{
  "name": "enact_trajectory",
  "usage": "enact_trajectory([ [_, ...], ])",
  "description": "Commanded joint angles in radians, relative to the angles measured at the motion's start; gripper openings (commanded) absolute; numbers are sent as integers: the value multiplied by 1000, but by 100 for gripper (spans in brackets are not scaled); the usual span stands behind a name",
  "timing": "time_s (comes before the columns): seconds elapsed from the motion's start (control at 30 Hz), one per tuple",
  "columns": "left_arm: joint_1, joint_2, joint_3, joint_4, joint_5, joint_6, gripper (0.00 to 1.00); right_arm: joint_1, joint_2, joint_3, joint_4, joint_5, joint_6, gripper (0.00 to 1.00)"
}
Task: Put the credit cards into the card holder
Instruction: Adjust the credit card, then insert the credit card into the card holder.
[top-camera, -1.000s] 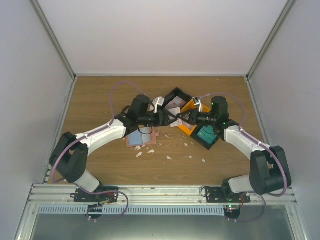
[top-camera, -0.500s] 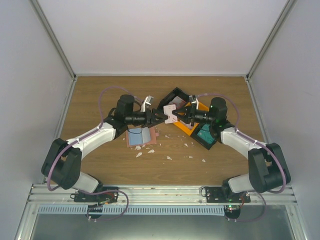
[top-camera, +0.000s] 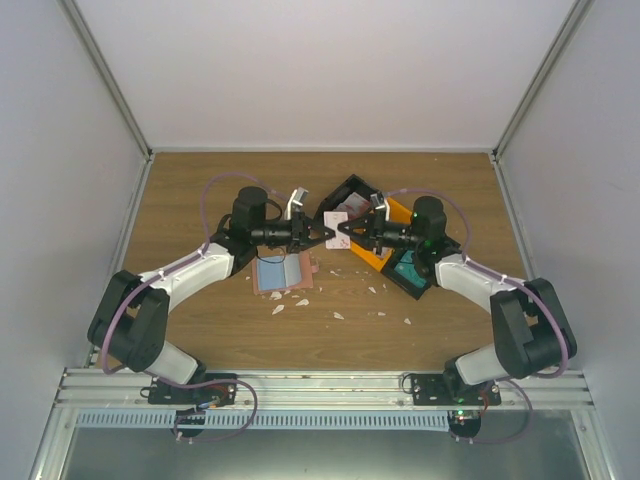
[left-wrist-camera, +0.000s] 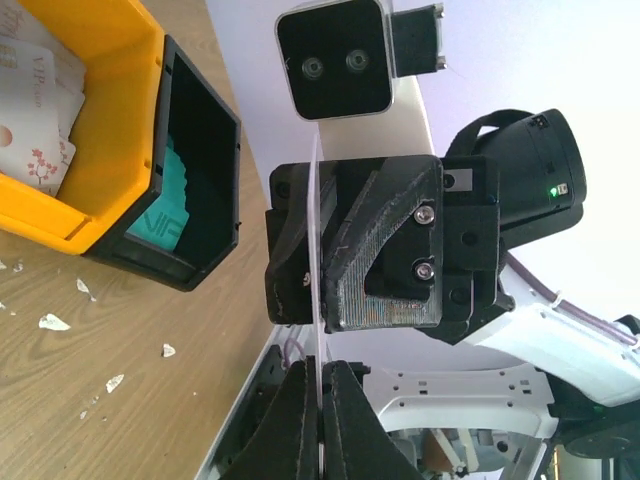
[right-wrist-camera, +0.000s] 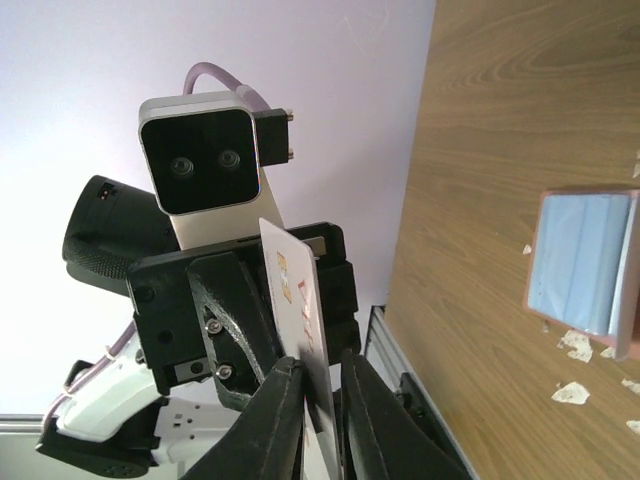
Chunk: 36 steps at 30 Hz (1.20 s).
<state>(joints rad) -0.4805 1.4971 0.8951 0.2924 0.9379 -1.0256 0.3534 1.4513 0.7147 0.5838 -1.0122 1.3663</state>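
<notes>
A white credit card (top-camera: 336, 222) with red print is held flat above the table between both grippers. My left gripper (top-camera: 327, 233) comes in from the left, its jaws shut on the card's (left-wrist-camera: 318, 250) near edge (left-wrist-camera: 320, 368). From the right, my right gripper (top-camera: 348, 231) has the card (right-wrist-camera: 296, 290) between its fingers (right-wrist-camera: 318, 365); the card rests against one finger and a gap shows at the other. The salmon-pink card holder (top-camera: 280, 272) lies open on the wood below the left arm, its light blue inside up (right-wrist-camera: 585, 272). More whitish cards (left-wrist-camera: 30, 100) and teal cards (left-wrist-camera: 165, 205) sit in bins.
An orange bin (left-wrist-camera: 110, 130) and a black bin (left-wrist-camera: 205, 150) stand together right of centre, with another black bin (top-camera: 350, 192) behind them. Small white scraps (top-camera: 340, 315) are scattered on the wood in front of the card holder.
My left gripper has closed onto the card. The right gripper's jaws have loosened around it. The meeting point of the two grippers has shifted slightly left.
</notes>
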Motion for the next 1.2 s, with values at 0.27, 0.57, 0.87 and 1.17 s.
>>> enact_trajectory([
  [0.27,17,-18,1,-65,-50,80,19,14,-33,-16,-40,80,-266,1],
  [0.57,56,-127,-86,-521,-567,369,50,159,111,111,-358,318,-516,1],
  [0.87,183,-204,-283,-515,-638,369,42,345,405,321,-343,449,-522,0],
  [1.17,228,-121,-336,-445,-621,375,28,381,567,396,-331,504,-481,0],
])
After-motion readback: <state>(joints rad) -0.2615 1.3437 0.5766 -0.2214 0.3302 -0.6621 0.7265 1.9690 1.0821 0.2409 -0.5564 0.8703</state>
